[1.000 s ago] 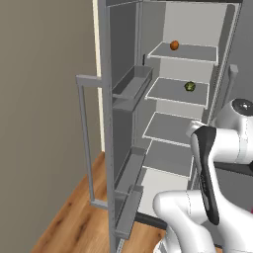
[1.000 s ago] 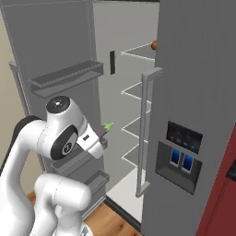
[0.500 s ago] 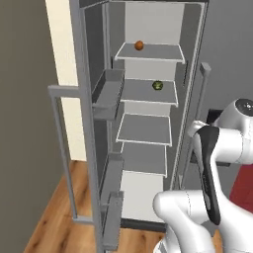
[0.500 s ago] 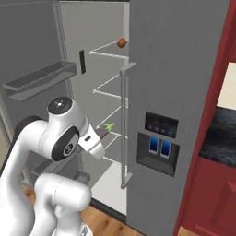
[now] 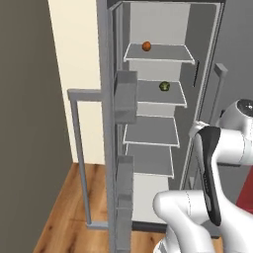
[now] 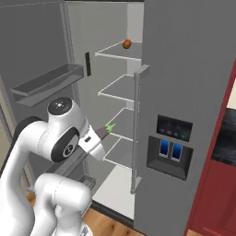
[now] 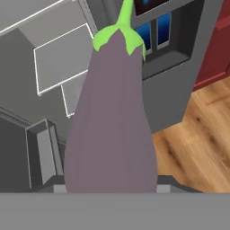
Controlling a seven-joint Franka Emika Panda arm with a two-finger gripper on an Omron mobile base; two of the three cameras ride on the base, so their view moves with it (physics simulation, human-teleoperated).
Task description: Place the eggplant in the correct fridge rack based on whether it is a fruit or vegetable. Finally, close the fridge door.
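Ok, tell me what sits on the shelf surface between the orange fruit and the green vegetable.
Nothing: in the left base view the orange fruit sits on the topmost shelf, the green vegetable on the fridge rack below.

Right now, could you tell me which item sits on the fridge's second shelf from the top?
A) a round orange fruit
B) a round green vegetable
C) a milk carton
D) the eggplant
B: the round green vegetable rests on the second shelf, while the orange fruit is on the top one and the eggplant is at the tool.
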